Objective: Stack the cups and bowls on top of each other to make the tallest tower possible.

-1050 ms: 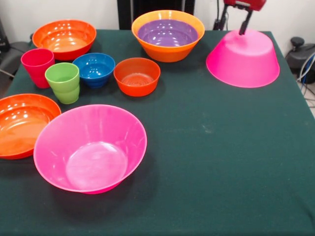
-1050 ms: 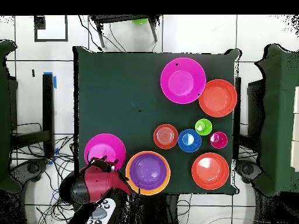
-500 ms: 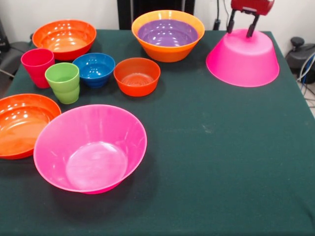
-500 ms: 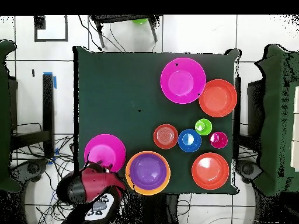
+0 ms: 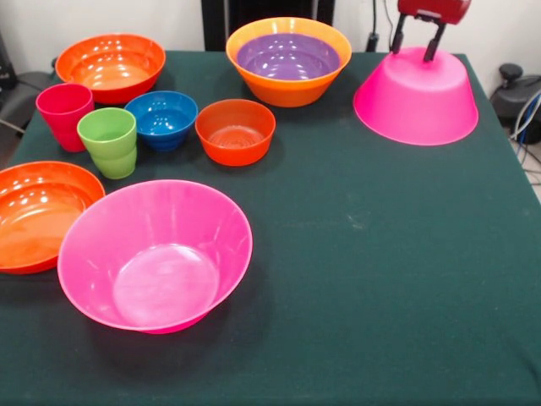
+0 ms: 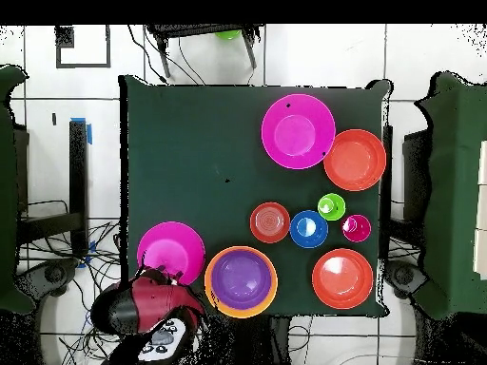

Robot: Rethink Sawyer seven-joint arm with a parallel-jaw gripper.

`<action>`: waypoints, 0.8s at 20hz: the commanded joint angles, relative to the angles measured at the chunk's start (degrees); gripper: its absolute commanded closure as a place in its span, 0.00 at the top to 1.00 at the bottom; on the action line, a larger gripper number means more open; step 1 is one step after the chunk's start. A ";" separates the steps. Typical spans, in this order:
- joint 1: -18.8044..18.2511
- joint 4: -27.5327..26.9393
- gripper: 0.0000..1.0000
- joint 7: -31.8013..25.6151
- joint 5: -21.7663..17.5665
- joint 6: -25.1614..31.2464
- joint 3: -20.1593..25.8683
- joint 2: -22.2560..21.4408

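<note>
An upturned hot pink bowl [image 5: 416, 97] [image 6: 171, 251], the tower's base, stands alone at the far right of the table. My gripper [image 5: 416, 41] [image 6: 165, 277] hangs open at the back edge of the bowl's flat bottom, its two dark fingers [image 5: 396, 35] touching or just behind it. A purple bowl [image 5: 288, 56] [image 6: 242, 277] sits nested in the large orange bowl [image 5: 289, 90] [image 6: 210, 285]. At the left are the red cup [image 5: 63, 113] [image 6: 357, 228], the green cup [image 5: 108, 140] [image 6: 331, 206], the blue bowl [image 5: 161, 118] [image 6: 308, 229] and a small red-orange bowl [image 5: 235, 131] [image 6: 270, 221].
A second hot pink bowl [image 5: 155, 254] [image 6: 298, 131] stands upright near the front left. Two shallow red-orange bowls [image 5: 111, 64] [image 5: 38, 213] lie along the left side. The dark green tablecloth [image 5: 380, 279] covers the table; cables hang off its far right corner.
The gripper has turned so both fingers now show spread over the upturned pink bowl's back edge. That bowl has shifted slightly toward the far side.
</note>
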 commanded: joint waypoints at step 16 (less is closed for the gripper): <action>13.37 -12.89 1.00 13.16 13.95 -19.52 -3.47 23.92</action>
